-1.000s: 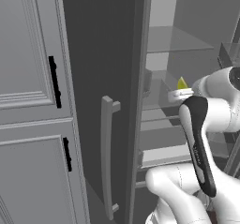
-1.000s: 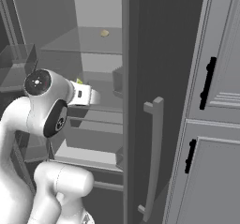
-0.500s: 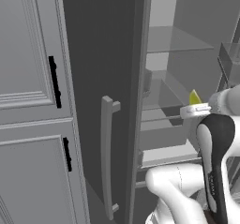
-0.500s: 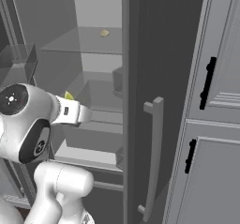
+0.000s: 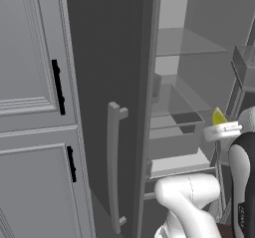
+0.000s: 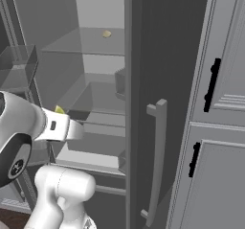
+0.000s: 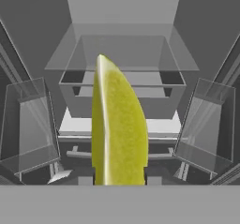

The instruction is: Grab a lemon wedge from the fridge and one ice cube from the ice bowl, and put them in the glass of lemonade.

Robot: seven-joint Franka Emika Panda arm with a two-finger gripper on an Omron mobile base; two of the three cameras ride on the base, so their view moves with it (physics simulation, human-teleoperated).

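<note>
The lemon wedge (image 7: pixel 117 124), bright yellow-green, stands upright between the fingers of my gripper (image 7: pixel 117 181), which is shut on it. In the left base view the lemon wedge (image 5: pixel 218 116) pokes up from the gripper (image 5: pixel 217 126) in front of the open fridge (image 5: pixel 179 43). From the right, the lemon wedge (image 6: pixel 59 110) sits just past the white hand, before the fridge (image 6: pixel 95 46) shelves. The ice bowl and the glass of lemonade are out of view.
Dark fridge doors with pale bar handles (image 5: pixel 113 167) (image 6: pixel 157 161) flank the opening. Panelled grey cabinets (image 5: pixel 30 82) (image 6: pixel 220 127) stand beside them. Clear door bins (image 7: pixel 28 120) (image 7: pixel 206 120) and a drawer (image 7: pixel 122 101) lie ahead. A small tan item (image 6: pixel 106 33) rests on an upper shelf.
The hand has drawn back out of the fridge towards the base and a little lower, carrying the lemon wedge. The grip stays the same.
</note>
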